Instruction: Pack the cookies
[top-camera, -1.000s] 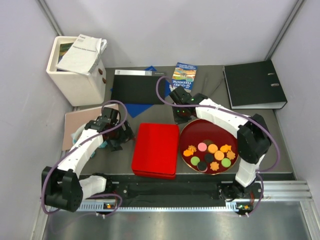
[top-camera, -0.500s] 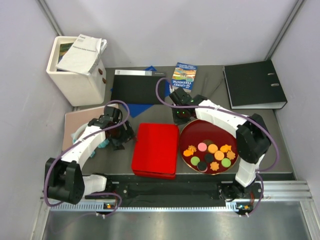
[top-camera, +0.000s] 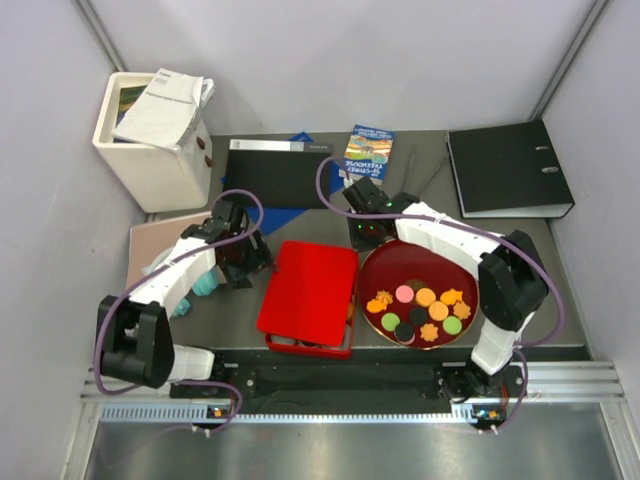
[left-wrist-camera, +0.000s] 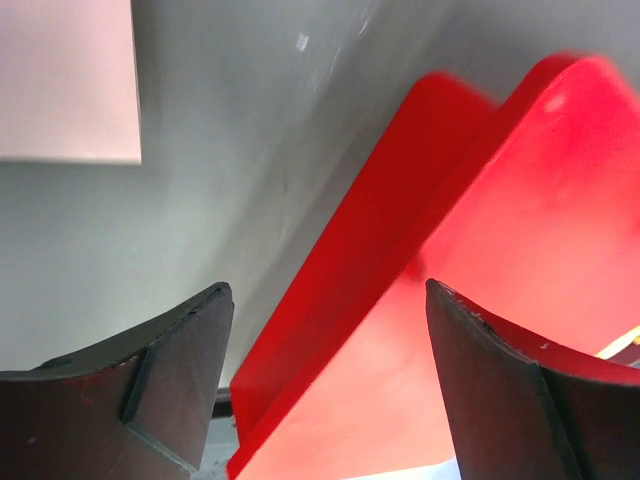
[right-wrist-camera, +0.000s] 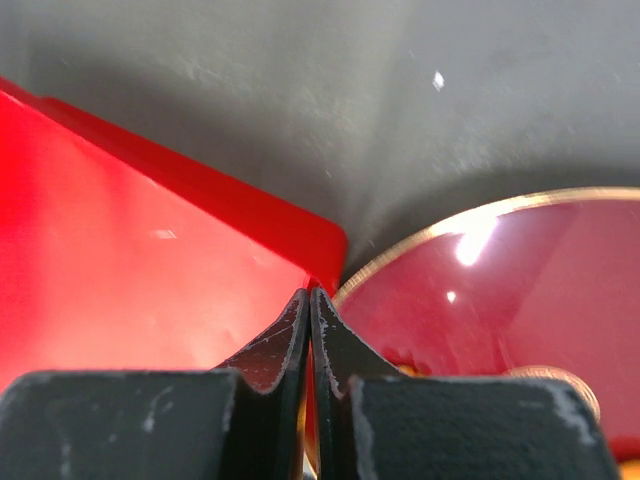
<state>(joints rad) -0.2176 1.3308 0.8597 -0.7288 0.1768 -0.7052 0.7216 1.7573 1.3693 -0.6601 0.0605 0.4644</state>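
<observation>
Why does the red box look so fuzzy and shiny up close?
Left wrist view: the red lid has a smeared top edge, with a pale glare across it. Right wrist view: small white glints on the plate. Top view: sharp and evenly lit.

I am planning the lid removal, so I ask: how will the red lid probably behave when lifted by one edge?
The red lid looks stiff: it sits tilted with straight edges, no sagging. Its glossy surface may be slippery for the open left claw. It seems thin, probably light, so it could swing or slide off.
</observation>
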